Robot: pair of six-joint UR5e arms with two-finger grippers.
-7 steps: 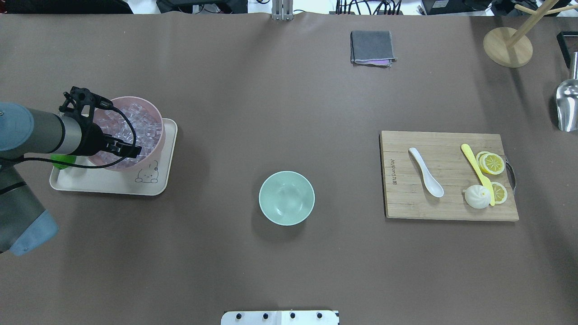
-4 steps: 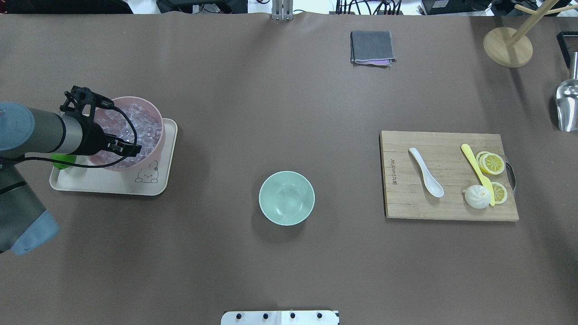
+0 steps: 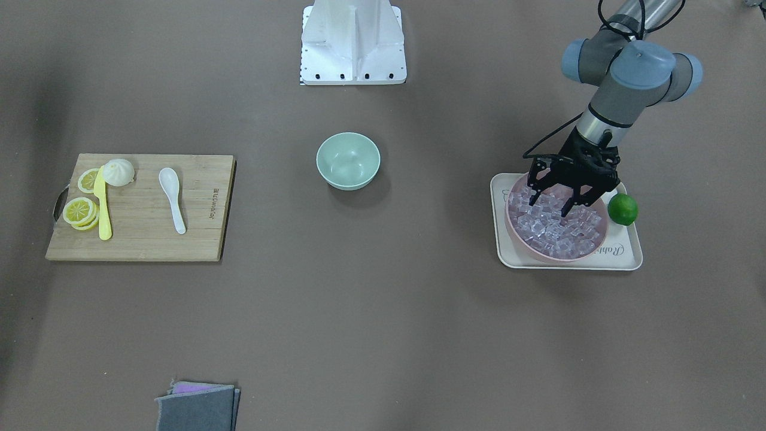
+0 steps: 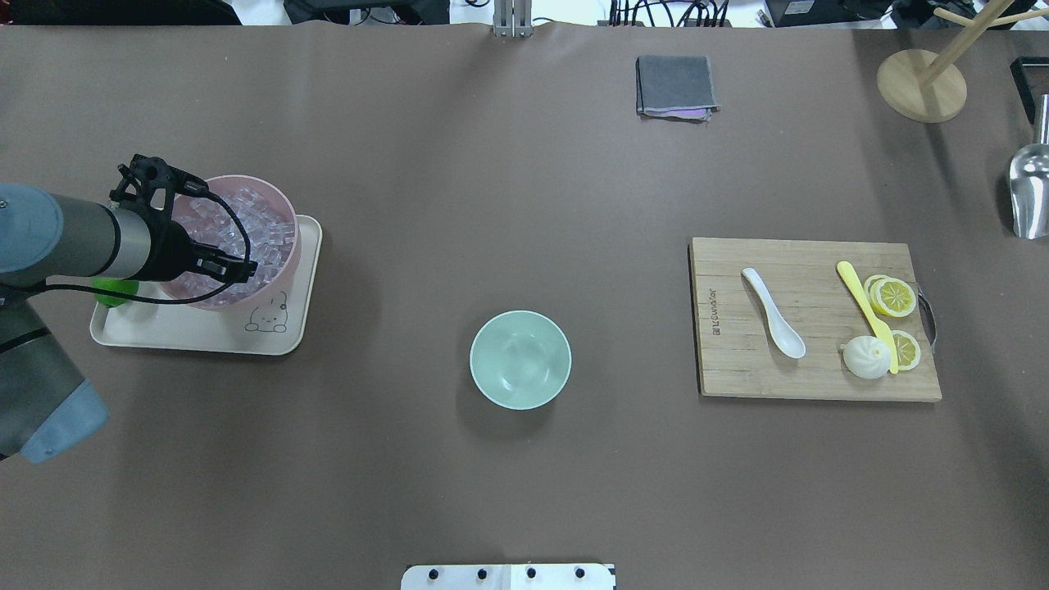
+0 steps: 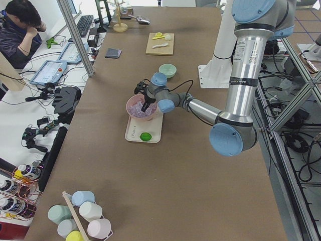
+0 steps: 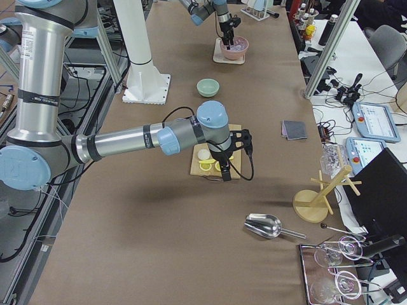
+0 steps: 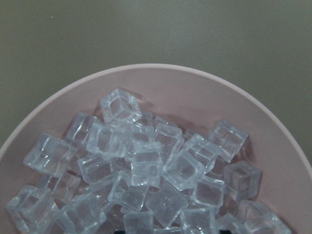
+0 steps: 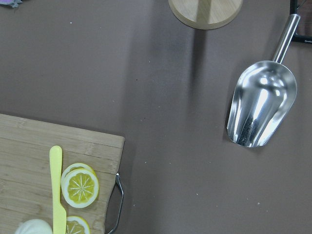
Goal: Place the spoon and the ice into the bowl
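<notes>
The ice [image 4: 256,223] fills a pink bowl [image 4: 283,201] on a tray at the table's left; it also shows in the left wrist view [image 7: 146,165]. My left gripper [image 3: 559,202] is open, jaws spread, its tips down among the ice cubes [image 3: 550,230]; it also shows in the overhead view [image 4: 238,270]. The mint-green bowl [image 4: 520,359] stands empty at the table's middle. The white spoon [image 4: 774,313] lies on the cutting board at the right. My right gripper [image 6: 226,168] hovers over that board; it is open.
The cream tray [image 4: 205,336] also holds a lime [image 3: 622,209]. The cutting board [image 4: 819,385] carries a yellow knife [image 4: 860,299], lemon slices and a bun [image 4: 866,358]. A grey cloth [image 4: 676,84], a wooden stand [image 4: 921,85] and a metal scoop [image 8: 261,105] lie farther off.
My left gripper has edged slightly further over the ice in the pink bowl. Nothing else has moved.
</notes>
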